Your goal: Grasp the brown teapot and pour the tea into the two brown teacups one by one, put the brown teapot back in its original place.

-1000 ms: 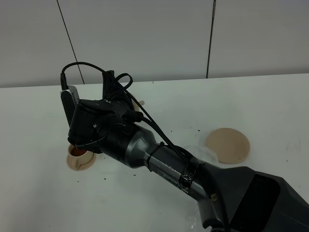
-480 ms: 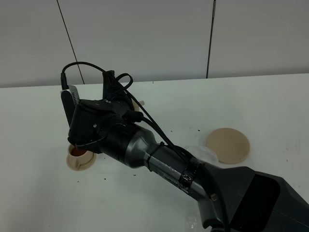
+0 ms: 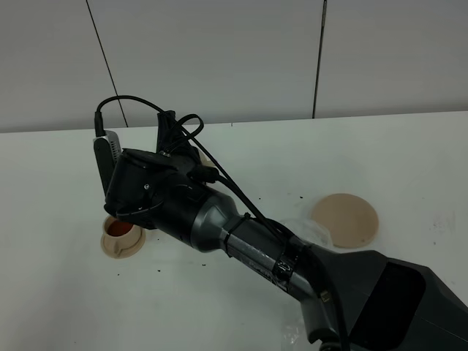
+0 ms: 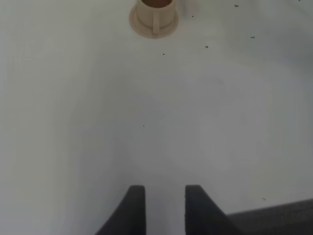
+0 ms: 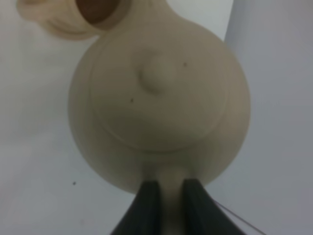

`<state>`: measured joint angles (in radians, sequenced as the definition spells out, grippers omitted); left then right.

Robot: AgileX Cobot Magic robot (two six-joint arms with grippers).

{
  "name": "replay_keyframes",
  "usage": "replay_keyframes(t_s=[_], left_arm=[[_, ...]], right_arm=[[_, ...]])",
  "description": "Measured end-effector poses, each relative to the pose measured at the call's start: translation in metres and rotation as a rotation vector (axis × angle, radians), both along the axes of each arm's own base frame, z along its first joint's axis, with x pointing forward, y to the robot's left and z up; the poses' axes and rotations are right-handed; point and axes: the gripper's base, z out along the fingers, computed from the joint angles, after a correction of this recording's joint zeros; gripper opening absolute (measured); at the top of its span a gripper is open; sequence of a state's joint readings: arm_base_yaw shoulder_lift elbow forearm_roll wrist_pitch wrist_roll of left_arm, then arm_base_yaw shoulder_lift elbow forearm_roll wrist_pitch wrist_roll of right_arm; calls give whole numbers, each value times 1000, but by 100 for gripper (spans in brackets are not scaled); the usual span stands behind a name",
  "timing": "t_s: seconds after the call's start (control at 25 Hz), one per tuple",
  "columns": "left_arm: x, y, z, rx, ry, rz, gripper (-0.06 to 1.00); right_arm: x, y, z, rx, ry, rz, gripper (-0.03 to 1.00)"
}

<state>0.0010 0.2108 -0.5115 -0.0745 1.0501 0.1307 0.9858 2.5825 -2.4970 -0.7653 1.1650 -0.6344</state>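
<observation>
Because the right gripper (image 5: 171, 185) is clamped only on the handle of the brown teapot (image 5: 159, 98), held at the left above a teacup (image 5: 93, 14) holding tea, the pot could swivel and slop past the rim, while the left gripper (image 4: 165, 188) waits, jaws apart and empty.

Tabletop: flat white matte tabletop (image 3: 409, 161), its far edge against the wall.
Wall: pale grey panelled wall (image 3: 219, 58), split by thin dark seams (image 3: 319, 58).
Specks: tiny dark specks (image 4: 206, 47) scattered over the tabletop, several towards its near edge.
</observation>
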Motion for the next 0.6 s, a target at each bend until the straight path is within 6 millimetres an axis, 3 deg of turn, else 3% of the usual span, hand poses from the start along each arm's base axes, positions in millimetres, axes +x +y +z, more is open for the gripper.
replay_keyframes(t_s=[0.44, 0.6], left_arm=[[0, 0, 0, 0, 0, 0, 27], [0, 0, 0, 0, 0, 0, 27]], right_arm=[[9, -7, -1, 31, 30, -16, 10], [12, -12, 8, 63, 54, -15, 10]])
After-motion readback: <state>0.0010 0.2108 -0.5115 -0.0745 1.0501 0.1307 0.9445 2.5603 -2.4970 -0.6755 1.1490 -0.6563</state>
